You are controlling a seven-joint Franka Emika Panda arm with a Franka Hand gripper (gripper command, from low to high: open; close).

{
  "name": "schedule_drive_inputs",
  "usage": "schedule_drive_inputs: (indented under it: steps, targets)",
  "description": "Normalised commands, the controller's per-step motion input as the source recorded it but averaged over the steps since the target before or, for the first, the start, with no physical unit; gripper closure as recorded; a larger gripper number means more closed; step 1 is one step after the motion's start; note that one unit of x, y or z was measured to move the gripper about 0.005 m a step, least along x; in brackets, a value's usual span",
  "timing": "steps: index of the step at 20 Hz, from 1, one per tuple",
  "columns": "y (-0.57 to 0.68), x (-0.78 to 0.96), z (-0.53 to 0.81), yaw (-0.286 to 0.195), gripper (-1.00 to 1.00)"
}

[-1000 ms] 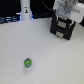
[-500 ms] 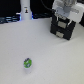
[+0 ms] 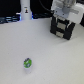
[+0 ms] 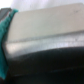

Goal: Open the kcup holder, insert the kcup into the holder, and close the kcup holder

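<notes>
Exterior view: the kcup (image 3: pixel 27 63) lies alone on the white worktop (image 3: pixel 45 55), nearest the camera. Well beyond, the arm's fingers (image 3: pixel 64 21) sit over the black kcup holder (image 3: pixel 63 27); whether they are apart is unclear. Everything appears undone.

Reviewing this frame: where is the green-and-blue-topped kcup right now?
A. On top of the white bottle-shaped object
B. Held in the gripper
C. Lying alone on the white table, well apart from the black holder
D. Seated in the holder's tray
C. The kcup lies by itself on the white table, far from the kcup holder, which the arm's fingers sit over.
</notes>
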Motion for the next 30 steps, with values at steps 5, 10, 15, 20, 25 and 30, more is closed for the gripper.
schedule_drive_inputs:
  steps: [5, 10, 15, 20, 25, 30]
  targets:
    - [-0.39, 0.91, 0.11, -0.065, 1.0]
    - [-0.45, 0.9, 0.17, -0.072, 1.0]
    - [-0.51, 0.86, 0.15, -0.064, 1.0]
    - [-0.42, 0.86, 0.12, -0.067, 1.0]
    - [-0.45, 0.87, 0.1, -0.07, 1.0]
    - [-0.45, 0.82, 0.12, -0.033, 1.0]
